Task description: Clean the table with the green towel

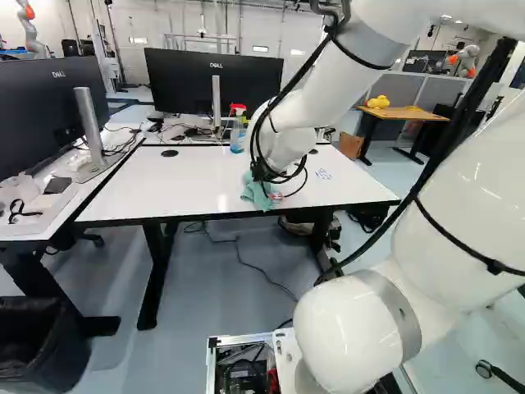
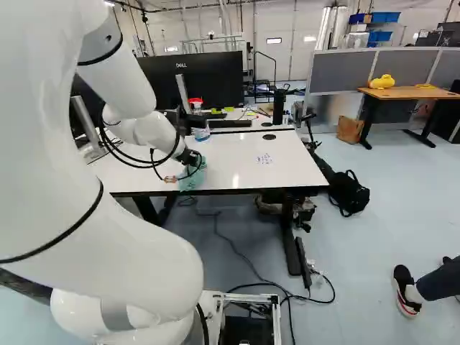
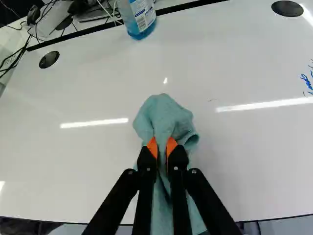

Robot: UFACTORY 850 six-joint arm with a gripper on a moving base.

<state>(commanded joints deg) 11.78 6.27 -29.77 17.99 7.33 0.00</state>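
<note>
My gripper [image 2: 192, 157] is low over the white table [image 1: 197, 176], at its near edge. In the wrist view the gripper [image 3: 162, 146] has its orange pads pinched on the green towel [image 3: 165, 116] from both sides. A bunched fold of cloth sticks out ahead of the fingertips, and the rest trails back beneath the fingers. Seen from the left base view, the towel [image 1: 255, 193] hangs by the table's front edge. Blue scribbles [image 3: 306, 81] mark the white top, off to one side of the gripper.
A spray bottle [image 3: 142, 18] with blue liquid stands toward the table's far edge, ahead of the gripper. Monitors [image 1: 215, 82] rise behind it. Cables [image 1: 123, 139] lie around the left desk. A black bin [image 1: 41, 341] is on the floor, and a backpack [image 2: 348, 192] lies beside the table.
</note>
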